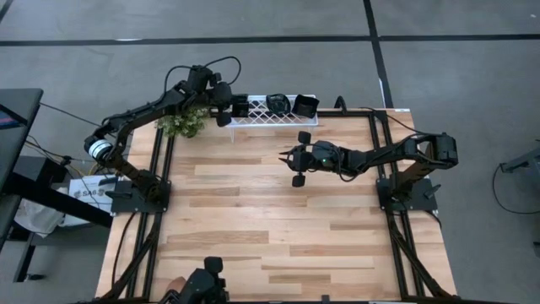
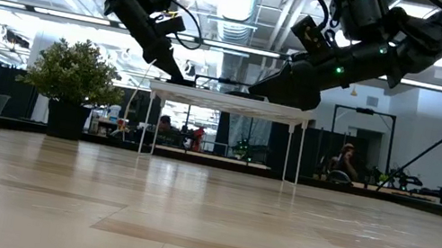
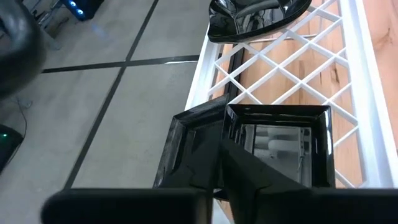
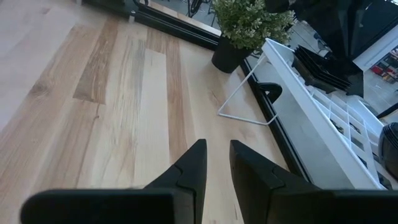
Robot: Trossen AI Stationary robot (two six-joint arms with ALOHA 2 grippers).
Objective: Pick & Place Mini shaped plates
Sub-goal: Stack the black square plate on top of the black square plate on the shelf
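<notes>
**Several plates on the rack**

Right gripper [image 1: 283,157] hovers mid-table, fingers slightly parted, empty. Farther back, left gripper [image 3: 219,163] pinches the rim of a square plate [image 3: 278,144] on the white rack [image 1: 270,117]; other plates [image 1: 291,105] sit beside it.

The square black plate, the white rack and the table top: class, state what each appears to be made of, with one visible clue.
Square black plate: probably glazed ceramic or glossy plastic; its surface mirrors lights sharply.
White rack: likely painted metal or plastic; thin, even matt lattice bars on slim wire legs.
Table top: wood planks or wood-look laminate; grain and plank joints show, with a soft sheen.
</notes>
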